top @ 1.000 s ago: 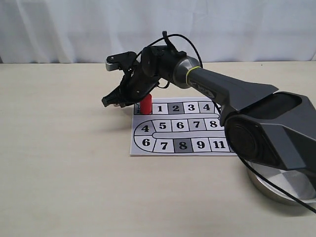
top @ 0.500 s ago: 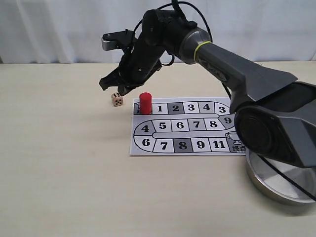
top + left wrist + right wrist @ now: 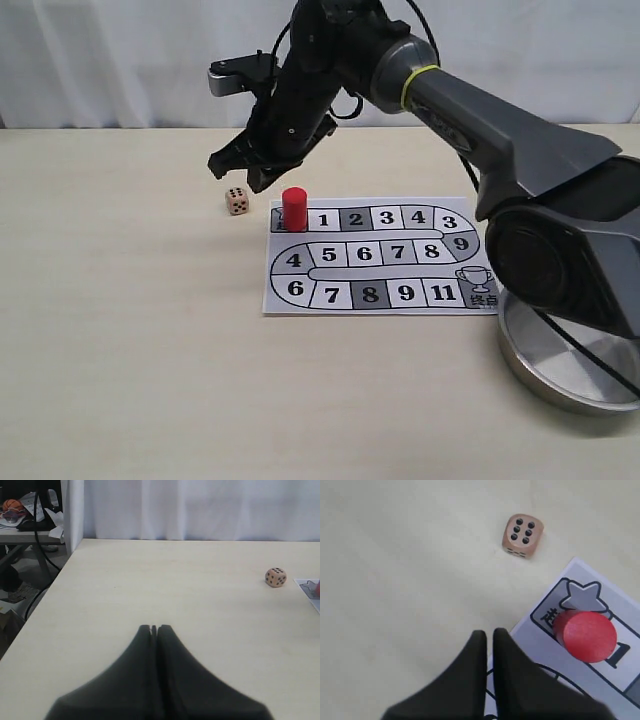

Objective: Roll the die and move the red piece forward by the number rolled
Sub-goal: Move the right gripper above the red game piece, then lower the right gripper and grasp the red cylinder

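Observation:
The tan die (image 3: 237, 201) rests on the bare table just left of the paper board (image 3: 370, 292). In the right wrist view the die (image 3: 522, 536) shows two rows of three pips on top. The red piece (image 3: 294, 208) stands upright on the star square, next to square 1. My right gripper (image 3: 238, 172) hangs above and between die and red piece (image 3: 585, 635), touching neither. Its fingertips (image 3: 489, 632) are shut to a thin slit with nothing in it. My left gripper (image 3: 154, 628) is shut and empty, far from the die (image 3: 275, 577).
A metal bowl (image 3: 560, 362) sits at the front right, beside the board's end square. The board's numbered track runs right from the red piece. A white curtain (image 3: 120, 60) lines the table's far edge. In the left wrist view the table edge (image 3: 47, 595) drops off.
One second ago the right gripper was low beside the red piece and the die was hidden. It has since risen, leaving the die lying on the table. The red piece has not moved.

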Controlling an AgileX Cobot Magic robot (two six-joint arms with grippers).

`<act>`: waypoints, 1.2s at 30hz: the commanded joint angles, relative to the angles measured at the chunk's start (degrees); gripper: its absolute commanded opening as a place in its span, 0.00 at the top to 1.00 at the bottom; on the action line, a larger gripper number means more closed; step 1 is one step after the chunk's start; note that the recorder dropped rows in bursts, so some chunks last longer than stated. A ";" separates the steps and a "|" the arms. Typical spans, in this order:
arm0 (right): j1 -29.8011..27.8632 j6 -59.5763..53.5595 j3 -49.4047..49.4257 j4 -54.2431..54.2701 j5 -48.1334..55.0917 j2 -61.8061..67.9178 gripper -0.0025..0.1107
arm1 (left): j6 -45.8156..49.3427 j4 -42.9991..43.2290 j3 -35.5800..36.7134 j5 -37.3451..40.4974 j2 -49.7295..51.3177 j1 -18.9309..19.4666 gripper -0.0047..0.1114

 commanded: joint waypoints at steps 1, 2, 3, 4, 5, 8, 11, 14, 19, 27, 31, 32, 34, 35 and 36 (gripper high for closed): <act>-0.09 1.50 1.72 0.69 0.51 -1.74 0.94 | -0.32 -0.13 0.11 -0.70 -0.03 -0.01 0.96; -0.09 1.55 2.68 0.35 0.51 -2.06 0.94 | -0.32 -0.13 0.11 -0.70 -0.03 -0.01 0.96; -0.09 1.17 4.79 -1.14 0.51 -3.07 0.94 | -0.32 -0.13 0.11 -0.70 -0.03 -0.01 0.96; -0.09 1.34 7.33 -2.29 0.51 -4.56 0.94 | -0.32 -0.13 0.11 -0.70 -0.03 -0.01 0.96; -0.09 1.34 9.15 -2.31 0.51 -5.69 0.94 | -0.32 -0.13 0.11 -0.70 -0.03 -0.01 0.96; -0.09 1.34 21.32 -2.31 -6.59 -11.82 0.94 | -0.32 -0.03 0.11 -0.70 -0.03 -0.01 0.96; -0.44 1.21 31.36 -2.80 -18.12 -16.00 0.94 | -0.32 -0.03 0.11 -0.70 -0.03 -0.01 0.96; -1.12 1.38 36.07 -2.94 -24.61 -16.78 0.94 | -0.32 -0.03 0.11 -0.70 -0.03 -0.01 0.96; -3.00 3.23 38.74 -3.27 -30.47 -15.95 0.86 | -0.32 -0.03 0.11 -0.70 -0.03 -0.01 0.96; -4.81 4.42 38.74 -2.84 -35.47 -15.01 0.33 | -0.32 -0.03 0.11 -0.70 -0.03 -0.01 0.96; -4.25 4.28 38.74 -2.86 -41.18 -12.74 0.26 | -0.32 -0.14 0.11 -0.70 -0.03 -0.01 0.96; -4.25 4.28 38.74 -2.96 -42.66 -11.84 0.26 | -0.32 -0.14 0.11 -0.70 -0.03 -0.01 0.96; -4.25 4.28 38.74 -2.96 -45.48 -10.77 0.26 | -0.32 -0.14 0.11 -0.70 -0.03 -0.01 0.96; -4.25 4.16 38.74 -2.96 -47.27 -10.15 0.26 | -0.32 -0.14 0.11 -0.70 -0.03 -0.01 0.96; -4.25 4.16 38.74 -2.96 -48.20 -9.80 0.26 | -0.32 -0.14 0.11 -0.70 -0.03 -0.01 0.96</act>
